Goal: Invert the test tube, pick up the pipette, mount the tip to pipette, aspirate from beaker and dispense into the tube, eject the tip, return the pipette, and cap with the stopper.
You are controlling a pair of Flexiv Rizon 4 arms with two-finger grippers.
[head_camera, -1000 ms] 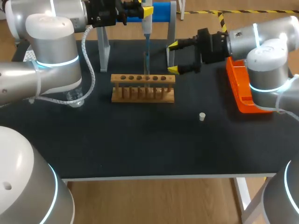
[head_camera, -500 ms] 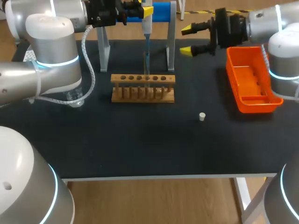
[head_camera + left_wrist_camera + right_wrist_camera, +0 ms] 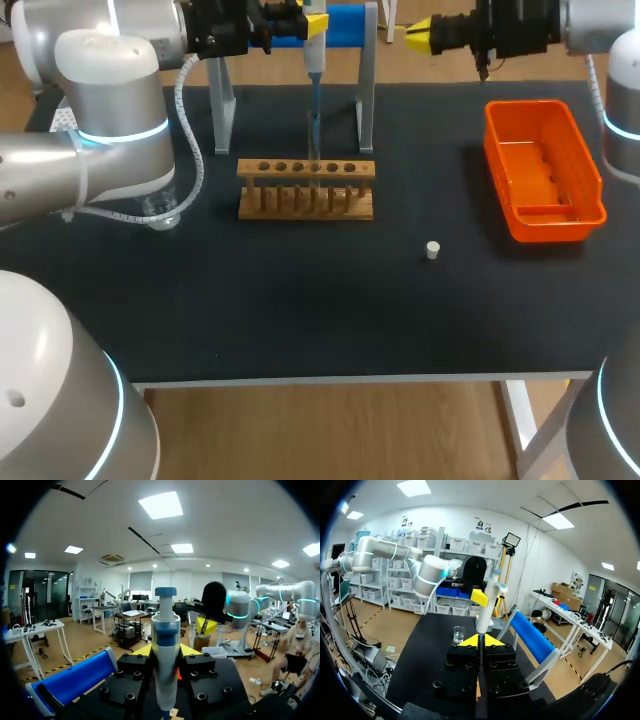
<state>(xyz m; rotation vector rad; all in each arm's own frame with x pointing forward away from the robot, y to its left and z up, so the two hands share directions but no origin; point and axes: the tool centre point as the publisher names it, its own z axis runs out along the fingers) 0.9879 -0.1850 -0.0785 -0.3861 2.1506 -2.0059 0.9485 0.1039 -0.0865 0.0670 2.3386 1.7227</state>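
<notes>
Pipette handling is the step in hand. The white-and-blue plastic pipette (image 3: 165,630) stands upright in the left gripper (image 3: 166,652), whose yellow-tipped fingers are clamped on its barrel from both sides, just under the blue plunger cap. In the head view its thin translucent tip (image 3: 314,105) hangs straight down over the light wooden test-tube rack (image 3: 306,187). It appears to enter the clear glass test tube (image 3: 312,150) standing in one of the rack's middle holes, so I judge this to be the dispensing stage.

The pipette looks light and stiff but has a smooth barrel, so the present hold on its thick upper body seems the right one. The tip is probably held on by friction alone, and a sideways knock against the tube's rim could bend or loosen it. The tube is fragile and slippery, and only the rack keeps it upright.

The right gripper (image 3: 480,640) is high over the table's far edge, beyond the orange plastic tray (image 3: 555,228), with its fingers pressed together on nothing. The small white stopper (image 3: 432,250) lies alone on the black tabletop (image 3: 300,310), well apart from the rack. It should be very light and easy to flick away, so I would pinch it squarely across its sides. The clear glass beaker (image 3: 458,634) stands near the left arm.
</notes>
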